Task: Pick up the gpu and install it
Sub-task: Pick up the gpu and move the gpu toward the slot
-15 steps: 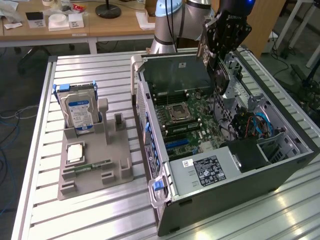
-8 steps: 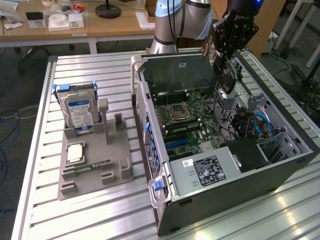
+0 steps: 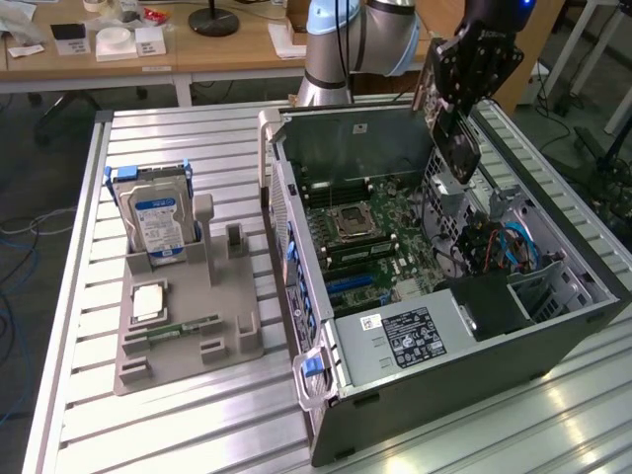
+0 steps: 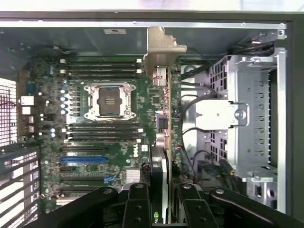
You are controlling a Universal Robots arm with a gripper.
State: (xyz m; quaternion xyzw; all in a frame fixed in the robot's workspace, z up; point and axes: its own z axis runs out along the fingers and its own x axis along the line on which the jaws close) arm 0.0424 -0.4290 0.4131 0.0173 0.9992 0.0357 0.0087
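Observation:
My gripper [image 3: 456,99] hangs over the far right of the open computer case [image 3: 296,296] and is shut on the gpu [image 3: 456,146]. The card is tilted, its lower end above the case interior. In the wrist view the gpu [image 4: 165,118] appears edge-on, with its metal end bracket [image 4: 160,47] at the far end. The black fingers [image 4: 137,206] clamp it on both sides, my gripper [image 4: 164,211] centred on the card. Below lies the motherboard [image 4: 118,147] with a blue slot [image 4: 83,159] and the bare CPU socket [image 4: 108,100]. The card hovers beside the board, over the cables.
A metal drive cage [image 4: 247,118] and cables [image 3: 494,247] fill the case's side next to the card. On the exterior view's left, a grey fixture [image 3: 183,341] holds a hard drive with a blue label [image 3: 158,227], a CPU [image 3: 150,301] and a RAM stick [image 3: 186,328].

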